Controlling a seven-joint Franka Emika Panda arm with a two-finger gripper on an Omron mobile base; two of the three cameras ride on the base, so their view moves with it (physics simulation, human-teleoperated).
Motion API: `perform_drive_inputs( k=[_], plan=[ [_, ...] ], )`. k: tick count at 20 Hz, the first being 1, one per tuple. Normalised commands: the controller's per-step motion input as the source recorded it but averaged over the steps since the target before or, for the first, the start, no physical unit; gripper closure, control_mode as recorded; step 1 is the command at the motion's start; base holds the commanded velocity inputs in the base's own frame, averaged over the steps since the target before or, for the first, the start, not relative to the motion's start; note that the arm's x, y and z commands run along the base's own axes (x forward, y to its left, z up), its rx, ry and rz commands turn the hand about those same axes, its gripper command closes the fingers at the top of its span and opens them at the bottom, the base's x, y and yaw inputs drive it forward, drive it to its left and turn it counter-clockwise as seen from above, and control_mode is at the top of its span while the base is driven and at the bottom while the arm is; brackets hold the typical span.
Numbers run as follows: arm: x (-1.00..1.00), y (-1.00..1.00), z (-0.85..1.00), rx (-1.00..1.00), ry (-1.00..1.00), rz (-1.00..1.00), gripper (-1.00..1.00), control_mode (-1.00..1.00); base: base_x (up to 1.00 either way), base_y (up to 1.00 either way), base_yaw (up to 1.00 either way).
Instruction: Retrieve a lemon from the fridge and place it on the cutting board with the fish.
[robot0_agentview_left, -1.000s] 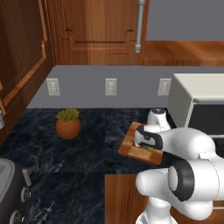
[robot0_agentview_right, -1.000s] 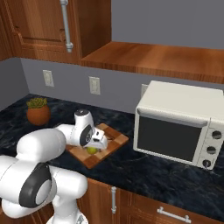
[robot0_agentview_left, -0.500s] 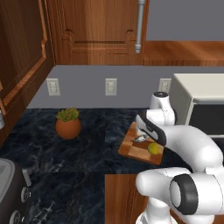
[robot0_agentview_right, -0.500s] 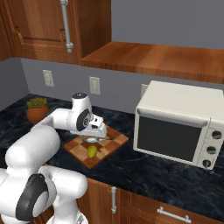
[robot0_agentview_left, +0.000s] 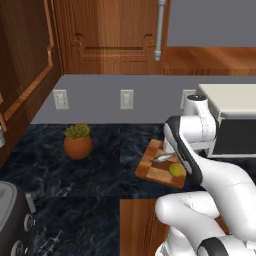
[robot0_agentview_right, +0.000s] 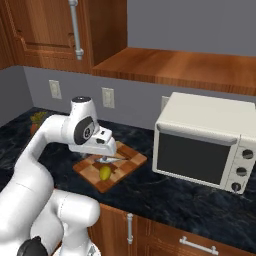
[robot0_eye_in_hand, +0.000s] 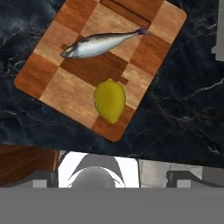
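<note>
The lemon (robot0_eye_in_hand: 110, 100) lies at mid-frame on the cutting board (robot0_eye_in_hand: 43, 81), just below the fish (robot0_eye_in_hand: 101, 43), the claw (robot0_agentview_right: 102, 159) released above, so placing looks done; next, pull clear.

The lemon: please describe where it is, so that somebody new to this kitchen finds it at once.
Left of the white toaster oven, a checkered cutting board lies on the dark counter. The lemon rests near its edge, round and yellow, beside the slender silver fish.
</note>
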Motion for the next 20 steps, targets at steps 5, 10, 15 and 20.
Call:
perform_drive_inputs(
  k=[5, 10, 15, 20],
  plan=[
    [-0.97, 0.0, 0.47, 0.0, -0.04, 0.0, -1.0, -1.0, 0.0, 0.0, 0.0],
    [-0.49, 0.03, 0.39, 0.0, -0.07, 0.0, -1.0, -1.0, 0.0, 0.0, 0.0],
    [-0.02, 0.08, 0.14, 0.0, 0.0, 0.0, -1.0, -1.0, 0.0, 0.0, 0.0],
    [0.0, 0.23, 0.0, -0.02, 0.0, 0.0, -1.0, -1.0, 0.0, 0.0, 0.0]
  ],
)
